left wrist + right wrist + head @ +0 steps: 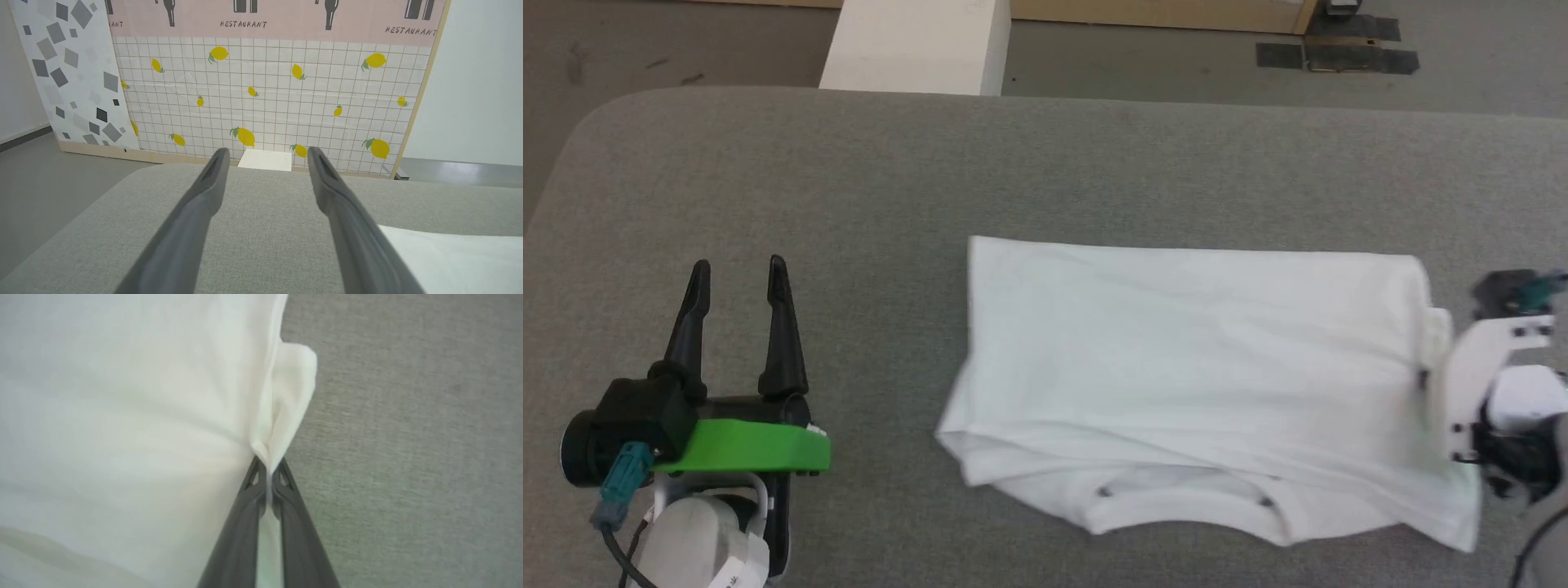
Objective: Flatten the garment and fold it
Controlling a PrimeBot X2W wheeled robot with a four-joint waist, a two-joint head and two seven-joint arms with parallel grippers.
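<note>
White thin fabric, the garment (1192, 367) lies as a wide, partly folded band on the grey table (849, 180), neckline along its near edge. The step in hand looks like straightening the garment. The right gripper (267, 473) is clamped on a pinch of cloth at the garment's right edge. Next, that edge probably needs drawing slightly to the right to straighten the garment, then letting go. The left gripper (737, 278) stands wide, empty, well left of the garment.
</note>
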